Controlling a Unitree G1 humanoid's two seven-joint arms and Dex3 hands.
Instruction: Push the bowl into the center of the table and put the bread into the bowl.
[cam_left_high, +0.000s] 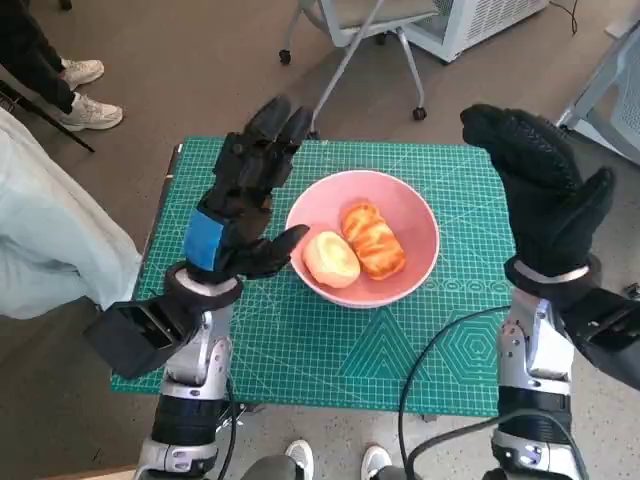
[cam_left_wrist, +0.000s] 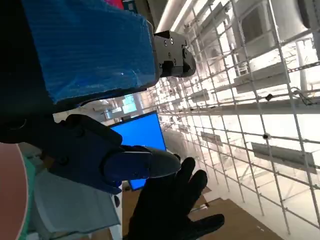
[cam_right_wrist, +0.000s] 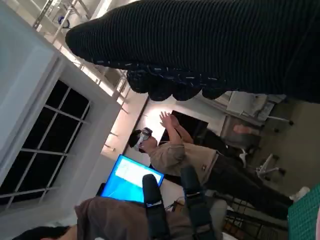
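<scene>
Your pink bowl (cam_left_high: 400, 215) sits mid-table (cam_left_high: 300, 350) with both bread (cam_left_high: 372, 240) pieces inside, and both hands, left (cam_left_high: 245, 195) and right (cam_left_high: 545, 190), are raised with fingers apart holding nothing, so lower the close left one carelessly and you could knock the bowl.

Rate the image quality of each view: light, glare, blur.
Head view: even light, sharp on the pink bowl and bread, wide-angle bending at the edges. Left wrist view: blown-out glare behind the racks, left hand close and soft. Right wrist view: glove dark and near, bright ceiling light behind.
</scene>
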